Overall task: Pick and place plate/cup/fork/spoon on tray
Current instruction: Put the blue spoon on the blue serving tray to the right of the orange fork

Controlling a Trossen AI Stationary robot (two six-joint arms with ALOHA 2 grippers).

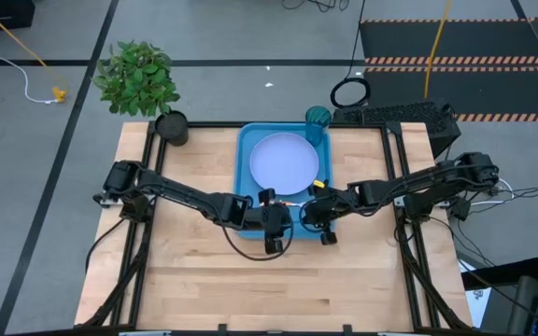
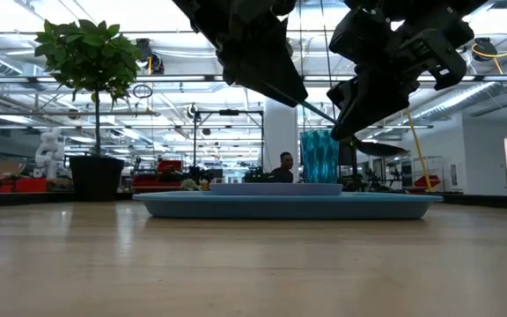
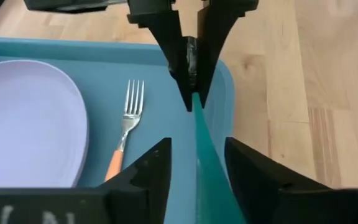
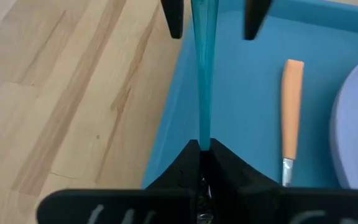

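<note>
The blue tray [image 1: 248, 177] holds the lavender plate [image 1: 284, 161], with the teal cup [image 1: 318, 122] at its far right corner. The orange-handled fork [image 3: 124, 134] lies flat on the tray floor beside the plate. My right gripper [image 4: 201, 146] is shut on the spoon [image 4: 202, 74] above the tray's near right part. My left gripper [image 3: 197, 146] is open. Its fingers stand on either side of the spoon's light-blue handle [image 3: 207, 171] without touching it. The two grippers face each other tip to tip [image 1: 295, 217]. My right gripper pinches the spoon's dark bowl end [image 3: 191, 59] between its two fingers, coming slanted down from the table's right. The handle sticks straight out beyond the fingertips toward my left gripper. The spoon is lifted clear of the tray.
A potted plant [image 1: 138, 79] in a black pot [image 1: 171, 127] stands at the table's far left corner. Bare wood lies left, right and near of the tray. A person [image 2: 284, 167] shows far off in the room behind.
</note>
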